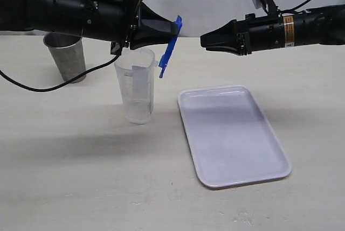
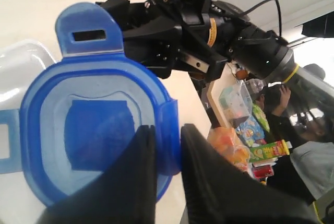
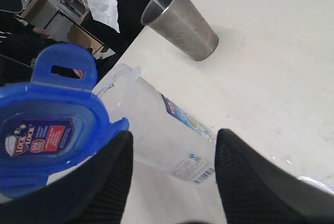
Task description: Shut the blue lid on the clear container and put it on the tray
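My left gripper (image 1: 177,27) pinches blue lid (image 1: 170,48) by its rim, lid hanging on edge | clear container (image 1: 137,88) upright just below, uncapped | my right gripper (image 1: 205,41) spread wide, empty, facing lid | tray (image 1: 232,134) beneath it.

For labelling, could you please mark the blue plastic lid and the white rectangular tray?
blue plastic lid (image 1: 171,46): exterior view, its edge-on face.
white rectangular tray (image 1: 232,134): exterior view, bare floor.

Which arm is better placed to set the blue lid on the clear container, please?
Left: the left gripper pinches the blue lid beside the clear container; the right gripper is open, empty.
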### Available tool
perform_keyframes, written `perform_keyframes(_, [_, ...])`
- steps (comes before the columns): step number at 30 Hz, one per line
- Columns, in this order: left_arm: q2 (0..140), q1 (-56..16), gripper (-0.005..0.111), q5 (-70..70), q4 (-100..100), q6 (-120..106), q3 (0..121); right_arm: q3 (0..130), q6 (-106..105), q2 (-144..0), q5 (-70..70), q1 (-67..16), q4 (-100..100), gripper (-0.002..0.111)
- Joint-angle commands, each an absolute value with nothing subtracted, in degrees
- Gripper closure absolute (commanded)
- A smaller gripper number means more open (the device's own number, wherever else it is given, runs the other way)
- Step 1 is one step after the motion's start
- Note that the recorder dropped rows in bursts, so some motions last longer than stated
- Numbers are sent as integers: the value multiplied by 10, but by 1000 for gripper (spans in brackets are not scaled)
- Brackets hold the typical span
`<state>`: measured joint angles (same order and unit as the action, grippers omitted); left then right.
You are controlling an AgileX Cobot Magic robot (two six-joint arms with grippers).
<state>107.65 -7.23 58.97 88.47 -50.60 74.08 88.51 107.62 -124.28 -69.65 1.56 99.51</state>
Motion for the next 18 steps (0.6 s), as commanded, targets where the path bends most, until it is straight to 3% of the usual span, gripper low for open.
perform_keyframes(1, [1075,-72,107,599,863,-494,738,882,1073,-1241,-700,19,998,61])
perform_keyframes(18, [1075,-70,107,567,860,-494,738,862,1057,-1241,-700,19,999,61])
